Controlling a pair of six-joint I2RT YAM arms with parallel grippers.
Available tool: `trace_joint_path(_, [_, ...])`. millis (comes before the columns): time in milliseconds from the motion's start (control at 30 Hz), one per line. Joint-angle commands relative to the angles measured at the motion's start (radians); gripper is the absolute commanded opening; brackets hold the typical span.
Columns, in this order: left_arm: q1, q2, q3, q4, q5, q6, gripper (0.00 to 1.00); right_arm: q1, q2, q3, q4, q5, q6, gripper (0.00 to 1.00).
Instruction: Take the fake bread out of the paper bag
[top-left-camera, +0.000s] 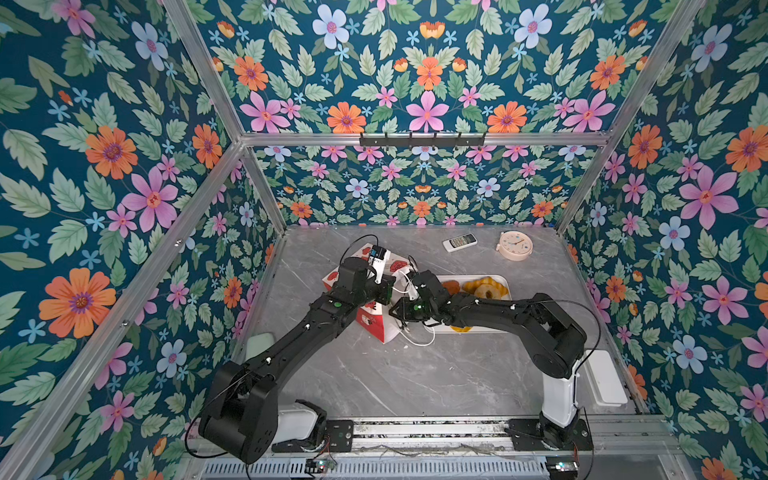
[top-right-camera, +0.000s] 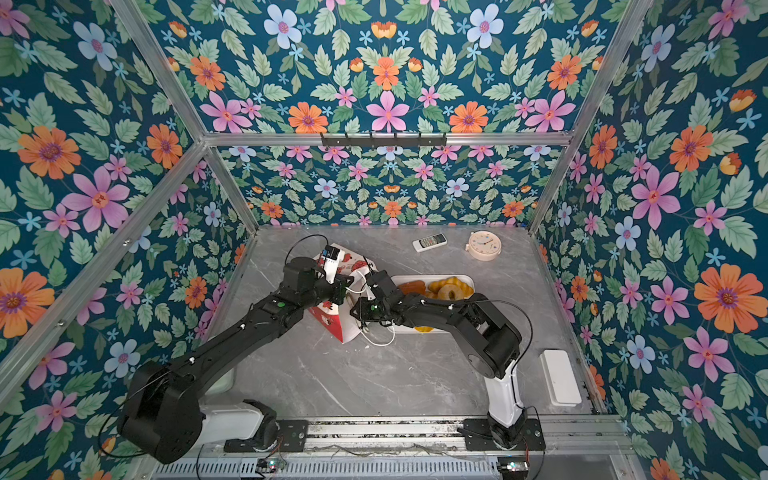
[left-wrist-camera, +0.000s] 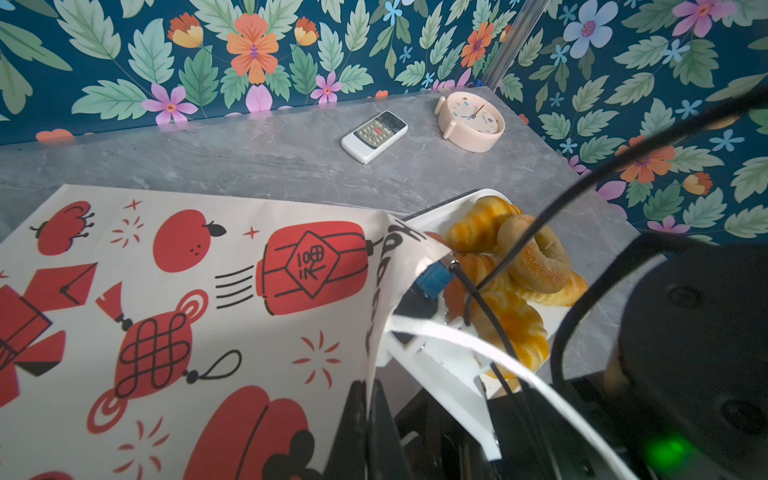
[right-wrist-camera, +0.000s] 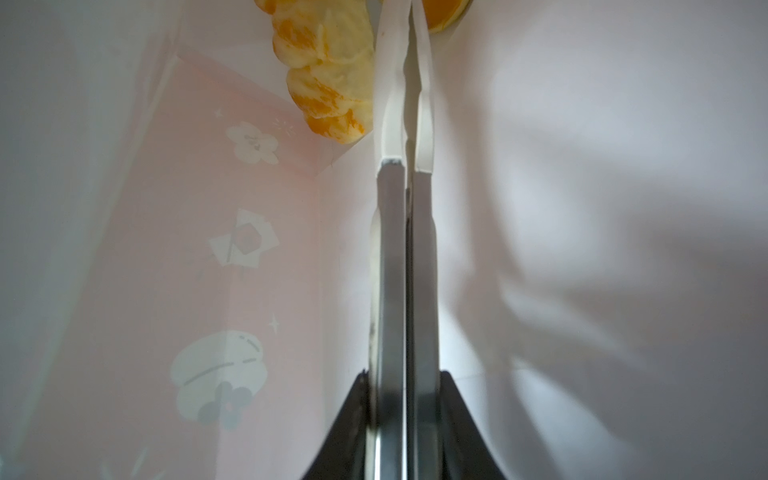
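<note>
Left edge: a pale block (top-left-camera: 258, 345) lies at the left edge of the table (top-left-camera: 415, 386), partly under the left arm.
Left gripper: the left gripper (left-wrist-camera: 368, 390) has its fingers pressed together on the rim of the paper bag (top-left-camera: 374, 322) (left-wrist-camera: 187, 291).
Paper bag: it lies on its side, a little left of the table's middle, with the mouth toward the tray (top-left-camera: 469, 277) (left-wrist-camera: 478, 193). One white cord handle (top-left-camera: 419, 341) lies loose on the table at the bag's near side.
Right gripper: the right gripper (right-wrist-camera: 409, 12) is inside the bag. Its fingers are nearly together with only a thin slit between them, and nothing shows in the slit.
Fake bread: a twisted piece (right-wrist-camera: 324, 75) lies in the bag just beside the fingers. Another piece lies in the bag, right of the fingertips. The rest are piled on the tray.
Tray: it is white and sits just right of the bag's mouth.
Remote (top-left-camera: 459, 242): it lies near the far edge.
Clock (top-left-camera: 514, 245): it is right of the remote, toward the far right corner.
White box (top-left-camera: 604, 382): it lies at the right edge.
In the way: in both top views the two wrists cover the bag's mouth, and the right forearm crosses the tray's near part. In the left wrist view a black cable crosses in front of the bread.
Only in the right wrist view: the bag's inside and the pieces in it.
Only in the left wrist view: the pinched rim.
</note>
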Motion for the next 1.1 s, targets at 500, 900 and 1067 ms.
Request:
trace_joint_path(500, [0.000,-0.003,0.013,0.004,0.007,0.009,0.01,0.000,0.001,0.018,0.007,0.031,-0.043,0.37])
trace_joint_path(900, [0.000,-0.007,0.014,-0.001,0.013,0.009,0.01,-0.027,-0.023,0.006,0.035,0.127,-0.037,0.37])
trace_joint_path(1067, [-0.001,-0.003,0.017,0.004,0.022,0.007,0.01,-0.040,0.019,0.030,0.067,0.112,-0.023,0.37])
